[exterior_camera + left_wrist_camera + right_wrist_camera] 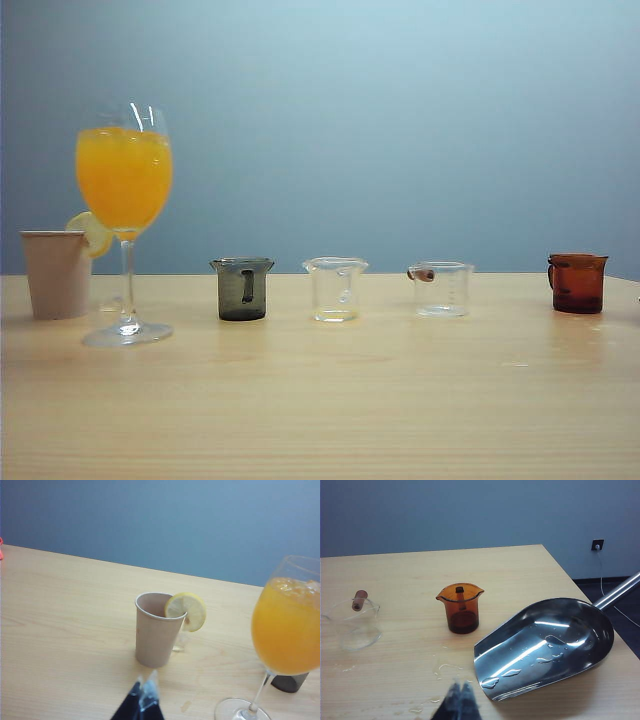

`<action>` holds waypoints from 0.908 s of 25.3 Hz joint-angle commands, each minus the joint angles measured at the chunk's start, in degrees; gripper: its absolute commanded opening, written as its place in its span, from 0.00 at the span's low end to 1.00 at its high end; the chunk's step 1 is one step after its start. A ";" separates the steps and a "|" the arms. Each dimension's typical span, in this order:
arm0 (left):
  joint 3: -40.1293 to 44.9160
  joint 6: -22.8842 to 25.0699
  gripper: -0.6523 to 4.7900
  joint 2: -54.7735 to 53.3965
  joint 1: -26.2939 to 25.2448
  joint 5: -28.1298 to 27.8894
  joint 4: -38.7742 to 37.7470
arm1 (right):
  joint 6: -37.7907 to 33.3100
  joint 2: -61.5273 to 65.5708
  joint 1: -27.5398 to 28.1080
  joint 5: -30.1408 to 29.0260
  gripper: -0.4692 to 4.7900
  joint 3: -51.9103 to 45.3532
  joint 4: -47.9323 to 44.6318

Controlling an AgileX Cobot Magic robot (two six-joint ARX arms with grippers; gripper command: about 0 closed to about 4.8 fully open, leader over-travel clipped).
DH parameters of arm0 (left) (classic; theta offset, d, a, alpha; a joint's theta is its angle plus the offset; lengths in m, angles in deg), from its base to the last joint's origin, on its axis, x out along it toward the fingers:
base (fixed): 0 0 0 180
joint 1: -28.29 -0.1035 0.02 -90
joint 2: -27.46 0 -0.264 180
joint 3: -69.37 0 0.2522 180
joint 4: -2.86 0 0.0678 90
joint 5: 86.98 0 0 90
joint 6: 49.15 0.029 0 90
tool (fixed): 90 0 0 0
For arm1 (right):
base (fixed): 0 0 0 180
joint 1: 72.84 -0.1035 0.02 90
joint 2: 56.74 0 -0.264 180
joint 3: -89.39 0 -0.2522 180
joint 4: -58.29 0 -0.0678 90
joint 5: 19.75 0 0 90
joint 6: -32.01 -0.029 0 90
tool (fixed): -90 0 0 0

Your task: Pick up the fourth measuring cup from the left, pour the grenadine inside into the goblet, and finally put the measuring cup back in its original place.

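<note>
Right, I've got the whole line-up on the wooden table (320, 410) in the exterior view: the goblet (124, 180) stands tall at the far left, full of orange drink, with a beige paper cup (57, 273) just beside it and a lemon slice (92, 232) peeking between them. Next along I see a smoky grey cup (242, 289), then two clear cups (335, 289) (441, 288), and out at the far right the fourth measuring cup (577, 283), amber-brown, upright, well apart from the rest. Neither arm shows in that view. On my right wrist camera the right gripper (460, 702) sits low in the frame, its fingers pressed together and holding nothing, short of the amber cup, which has the grenadine (463, 625) pooled dark at its bottom. A shiny metal scoop (545, 647) lies near that cup, with drops of water on it and on the table close by. On my left wrist camera the left gripper (142, 704) points toward the paper cup, fingertips meeting, nothing between them, the goblet off to one side.
</note>
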 commanded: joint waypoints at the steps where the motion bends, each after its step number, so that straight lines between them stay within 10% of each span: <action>1: -0.15 -0.09 0.11 0.00 0.02 0.00 0.70 | 0.11 0.09 0.02 0.28 0.08 -0.20 -0.72; 23: -17.59 0.02 0.11 -6.03 0.11 1.84 -10.56 | -3.39 9.94 -0.07 1.25 0.08 14.34 0.37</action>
